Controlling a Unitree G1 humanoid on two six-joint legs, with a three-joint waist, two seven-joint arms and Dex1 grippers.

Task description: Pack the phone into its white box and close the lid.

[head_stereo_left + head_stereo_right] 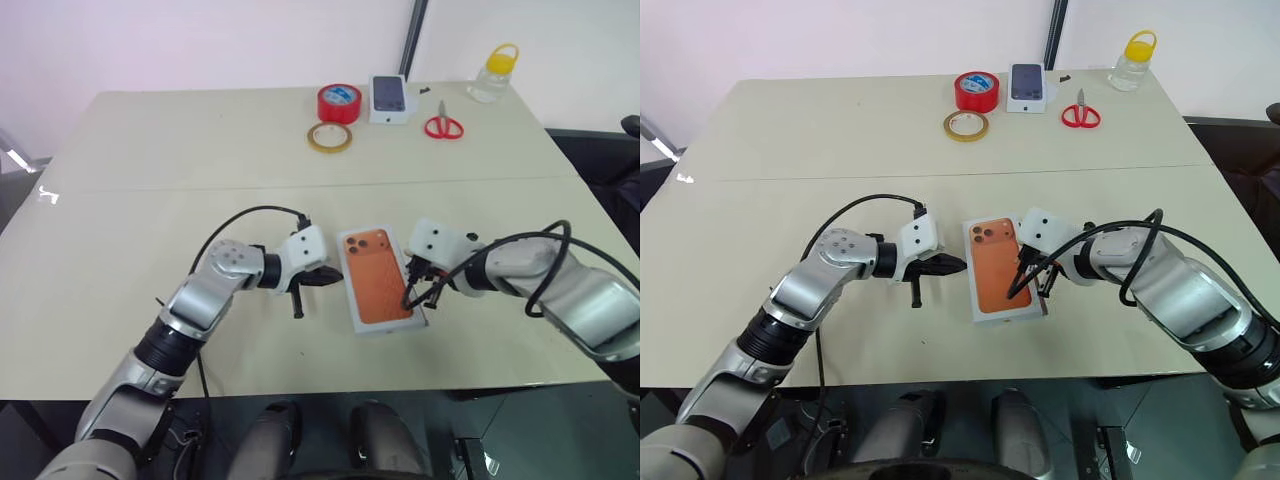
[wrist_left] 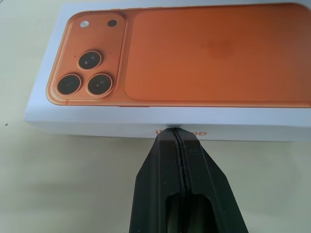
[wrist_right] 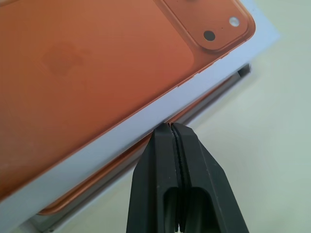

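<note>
Head views, table: we see the lid (image 1: 376,279), its printed orange face up, near the front middle of the table (image 1: 150,200), with the left gripper (image 1: 322,277) at its left side and the right gripper (image 1: 417,296) at its right edge.

Head views, far edge: a red tape roll (image 1: 339,102), a tan tape ring (image 1: 329,137), a small box with a dark phone picture (image 1: 389,98), red scissors (image 1: 443,124) and a yellow-capped jar (image 1: 494,72) stand well apart from the work.

Left wrist view: we find the 2 black fingers (image 2: 163,174) pressed together with nothing between them, their tip touching the lid's white side wall to the right of the 3 printed lenses.

Right wrist view: the 2 fingers (image 3: 194,170) are likewise closed and empty, their tip at the lid's lower edge. Below that edge the white box (image 3: 240,72) shows a corner, and a thin orange strip that we take for the phone (image 3: 214,92) lies inside it.

Step in hand: we judge the phone packed and the lid laid on but not fully seated; on the right side it sits raised and askew over the box.

Next move: we expect it calls for squaring the lid between both closed tips, then pressing straight down so the walls slide over the box without jamming.
</note>
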